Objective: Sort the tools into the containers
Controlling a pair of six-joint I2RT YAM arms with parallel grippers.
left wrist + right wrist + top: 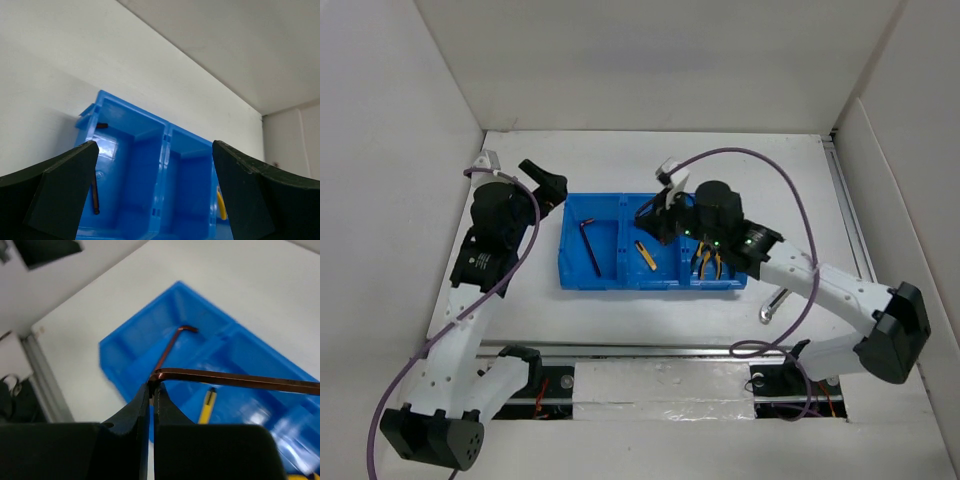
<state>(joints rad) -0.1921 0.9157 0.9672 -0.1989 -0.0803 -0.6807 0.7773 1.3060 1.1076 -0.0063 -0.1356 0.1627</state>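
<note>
White links (825,280) meet black joints (895,322) and fingers (65,192), with purple cables (790,190) (green wrist lights (705,241)).

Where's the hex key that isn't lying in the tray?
Right wrist view: the hex key is pinched at its bend in the right gripper, held above the blue tray near the yellow-and-black tool.

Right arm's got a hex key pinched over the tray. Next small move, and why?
Probably shift the right gripper leftward to the left compartment of the tray: the held hex key hangs roughly over the middle compartment, while the other hex key lies in the left one.
</note>
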